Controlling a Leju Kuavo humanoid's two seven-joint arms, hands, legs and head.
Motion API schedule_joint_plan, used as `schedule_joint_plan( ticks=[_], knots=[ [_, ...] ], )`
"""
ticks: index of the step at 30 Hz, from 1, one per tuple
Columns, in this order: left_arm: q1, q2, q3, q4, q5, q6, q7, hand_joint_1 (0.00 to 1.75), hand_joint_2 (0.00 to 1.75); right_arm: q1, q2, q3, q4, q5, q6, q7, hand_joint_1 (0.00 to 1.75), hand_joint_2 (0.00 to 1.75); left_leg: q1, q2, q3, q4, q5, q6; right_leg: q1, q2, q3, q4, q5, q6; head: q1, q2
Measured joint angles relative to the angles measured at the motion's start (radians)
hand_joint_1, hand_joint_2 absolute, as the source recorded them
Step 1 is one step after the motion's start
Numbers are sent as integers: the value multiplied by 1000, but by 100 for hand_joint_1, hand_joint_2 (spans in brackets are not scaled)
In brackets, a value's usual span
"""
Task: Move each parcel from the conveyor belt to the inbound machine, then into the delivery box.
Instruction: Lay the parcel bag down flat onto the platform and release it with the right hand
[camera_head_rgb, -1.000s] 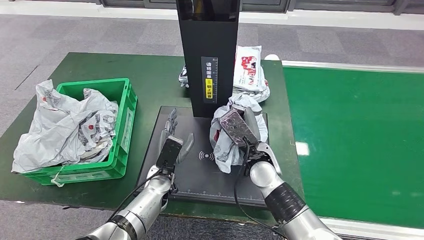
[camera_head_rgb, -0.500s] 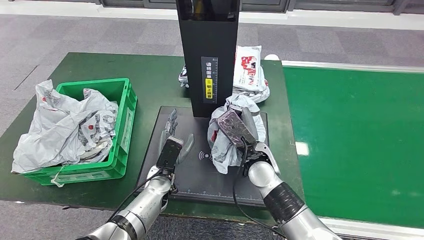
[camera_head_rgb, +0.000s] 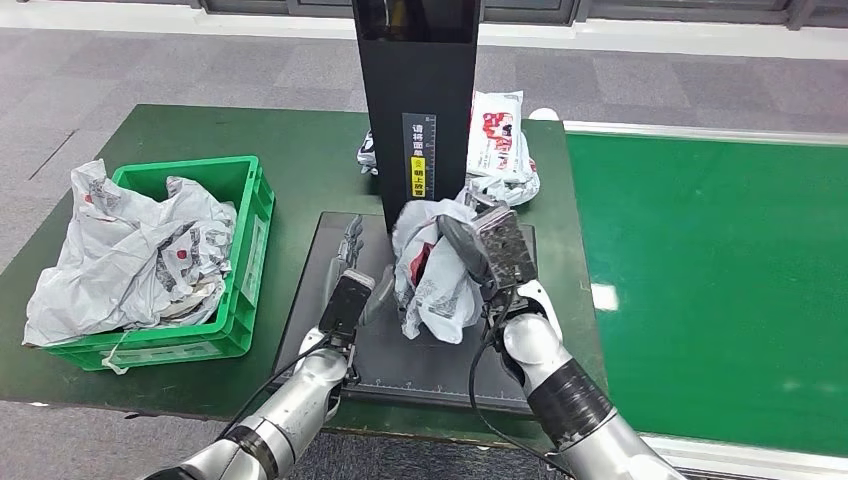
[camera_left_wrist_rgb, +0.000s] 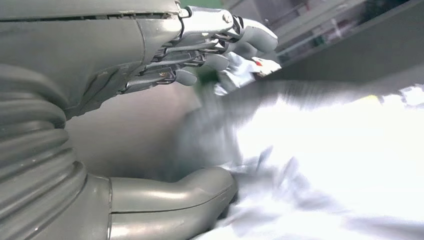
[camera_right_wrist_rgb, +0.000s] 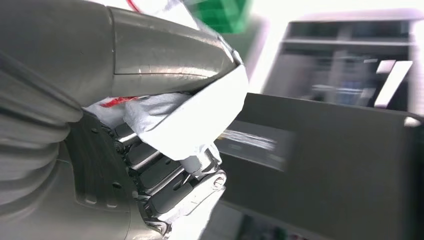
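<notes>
Right hand (camera_head_rgb: 497, 252) gripping a crumpled white parcel (camera_head_rgb: 432, 272) above the black inbound machine (camera_head_rgb: 400, 340). Left hand (camera_head_rgb: 350, 285) just beside it, fingers spread, apparently holding nothing.

L hand (camera_head_rgb: 352, 268) open, fingers spread forward; R hand (camera_head_rgb: 487, 262) raised, fingers clenched, both forearms angled inward.

Parcel-sorting station, looking like a logistics test floor. A green conveyor belt (camera_head_rgb: 700, 290) is running along one side; a black scanning machine (camera_head_rgb: 415, 110) with a labelled column is standing on a green table (camera_head_rgb: 200, 130); a green crate (camera_head_rgb: 245, 250) is holding grey mailer bags (camera_head_rgb: 130, 250). Grey carpet is covering the floor (camera_head_rgb: 150, 70).
</notes>
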Motion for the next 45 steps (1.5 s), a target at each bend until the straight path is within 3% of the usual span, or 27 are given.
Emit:
schedule_joint_plan(
  ticks=[5,6,8,9,10,12,20,28,45],
  knots=[
    [-24,-7,-10,14,0,-1,-2,0,175,-19,-5,-10,-21,-25,15,-13,175,175,0,0,0,0,0,0,0,0,0,0,0,0,0,0],
    [-26,-7,-11,18,0,-2,-3,0,175,-19,-5,-13,-24,-25,16,-16,145,175,0,0,0,0,0,0,0,0,0,0,0,0,0,0],
    [-29,-8,-14,24,2,-2,-8,0,175,-22,-7,-16,-26,-30,15,-22,58,175,0,0,0,0,0,0,0,0,0,0,0,0,0,0],
    [-31,-8,-14,27,4,-2,-12,0,175,-24,-8,-16,-27,-36,13,-27,14,131,0,0,0,0,0,0,0,0,0,0,0,0,0,0],
    [-33,-8,-15,30,6,-2,-17,0,175,-25,-10,-16,-27,-44,12,-34,0,87,0,0,0,0,0,0,0,0,0,0,0,0,0,0],
    [-36,-8,-15,35,11,-2,-24,0,175,-27,-13,-17,-28,-65,9,-49,0,0,0,0,0,0,0,0,0,0,0,0,0,0,0,0],
    [-46,-8,-15,48,23,4,-37,0,175,-42,-25,-27,-25,-137,30,-56,0,0,0,0,0,0,0,0,0,0,0,0,0,0,0,0],
    [-46,-4,-15,46,19,18,-21,0,175,-67,-38,-26,82,-40,10,41,0,0,0,0,0,0,0,0,0,0,0,0,0,0,0,0],
    [-45,7,-15,39,25,27,-23,0,175,-45,-48,-27,199,17,29,53,0,0,0,0,0,0,0,0,0,0,0,0,0,0,0,0]
  ],
)
